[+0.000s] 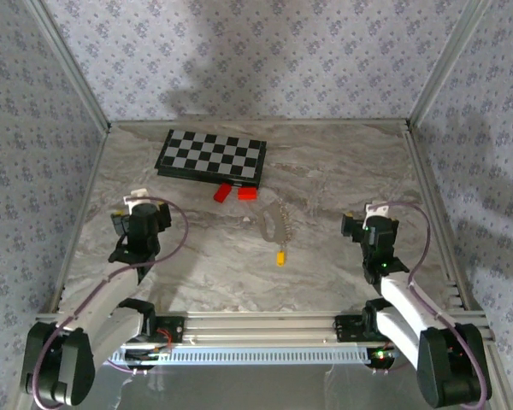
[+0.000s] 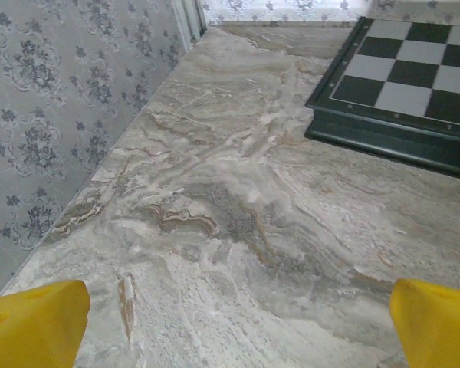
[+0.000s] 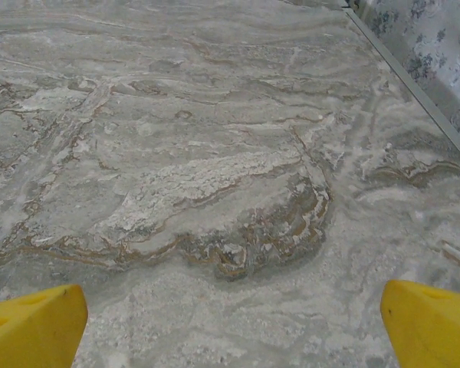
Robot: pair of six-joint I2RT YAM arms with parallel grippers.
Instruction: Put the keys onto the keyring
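**Both grippers wide open, key lying between them, closer to the right arm**

Starting at the near edge: the two arms sat folded at their bases, wrists out over the marble table (image 1: 342, 162). The left gripper (image 2: 235, 326) had its jaws spread as wide as they go, with bare marble between its yellow fingers (image 2: 34, 322). The right gripper (image 3: 234, 326) was the same, jaws fully apart and gripping nothing.

Now the bit that mattered. The key (image 1: 280, 255) lay flat on the table in the gap between the two arms, off to the left of the right gripper and a touch nearer the bases than its wrist. From the left gripper it lay well off to the right. I'd call the right arm the closer one, and not by a little.

The key's long axis looked to run near to far, yellow head toward the arms and the pale end toward the keyring (image 1: 278, 220). It was too small to be sure. The keyring lay just beyond it, loop and whitish tangle stretched along much the same line. I couldn't tell whether the two touched.

Farther out were the two red blocks (image 1: 222, 193), then the chessboard (image 1: 211, 156) toward the back wall, both clear of the action.

My read was that the right arm would have to swing left and turn its jaws across that near-far line.
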